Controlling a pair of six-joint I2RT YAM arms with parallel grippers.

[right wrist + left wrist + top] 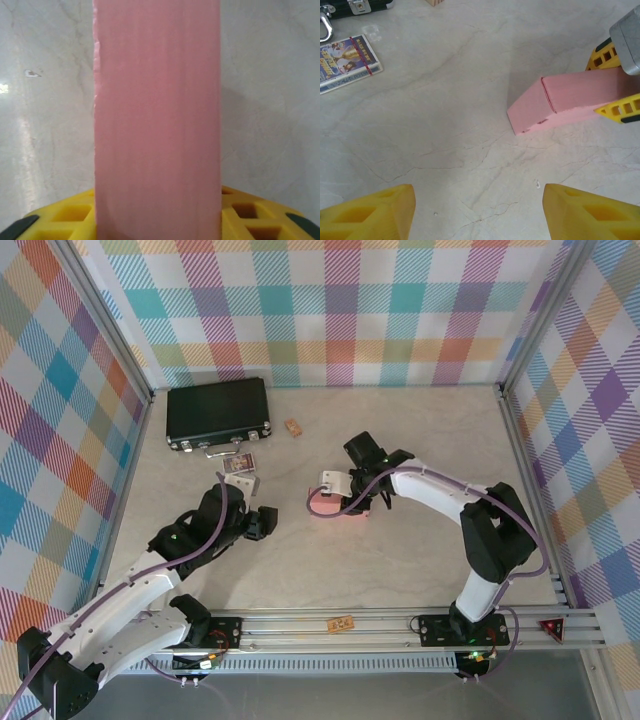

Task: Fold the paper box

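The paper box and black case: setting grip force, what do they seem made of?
The paper box: thin matte pink card, seen in its creased fold and ragged cut edge. The black case: rigid shell with shiny metal latches; plastic or metal, unclear.

You won't find any lettering here that you can actually read. The printed card pack (pixel 347 62) just beside the black case (pixel 380 4) has a colourful picture cover with a red band across it, but its words are too blurred to make out. Well apart from the case, a red triangle sign (pixel 551 629) sits on the table's front rail (pixel 400 618), its marking too small to tell.
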